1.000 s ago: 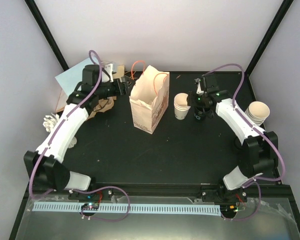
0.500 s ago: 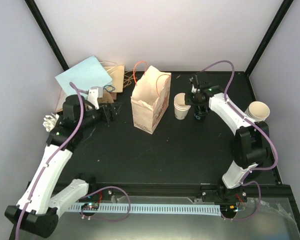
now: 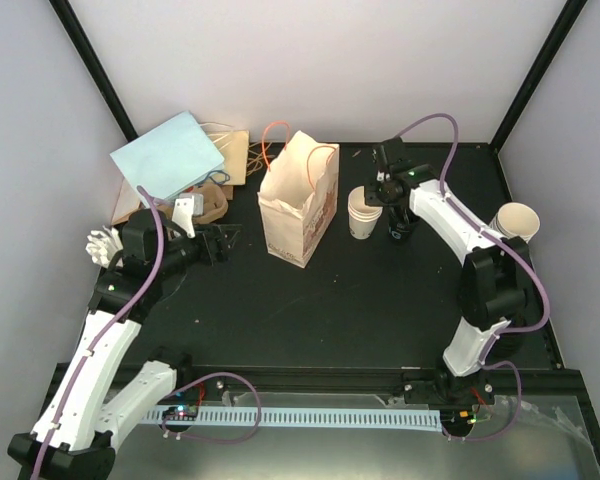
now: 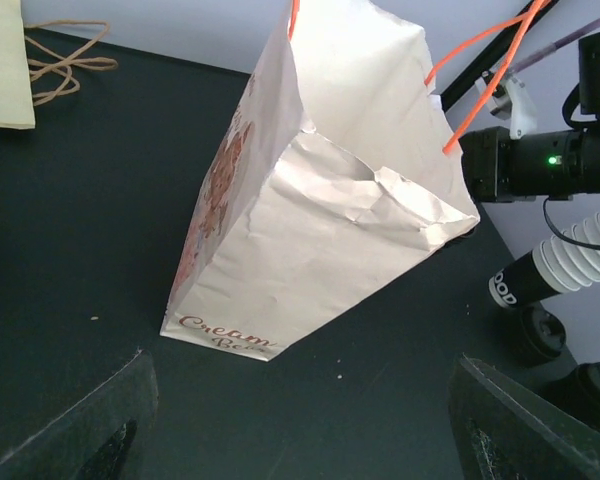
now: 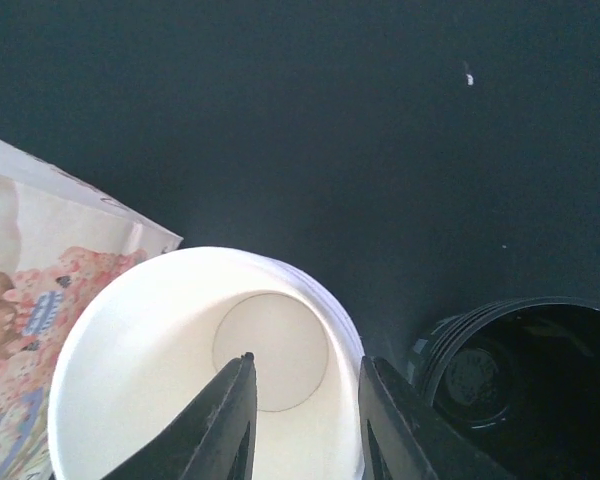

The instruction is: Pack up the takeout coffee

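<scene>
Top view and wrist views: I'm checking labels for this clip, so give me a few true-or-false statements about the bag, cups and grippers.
The paper bag stands upright, mouth open. True.
The top cup beside it has a lid on. False: it is open and empty.
The right gripper straddles that cup's rim, one finger inside. True.
The left gripper holds a cup. False: it is open and empty, facing the bag.

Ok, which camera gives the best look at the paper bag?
Left wrist: the paper bag fills the frame, printed side and creases clear. Top external shows it small, standing open beside the cups. Right wrist catches only a printed corner.
</scene>
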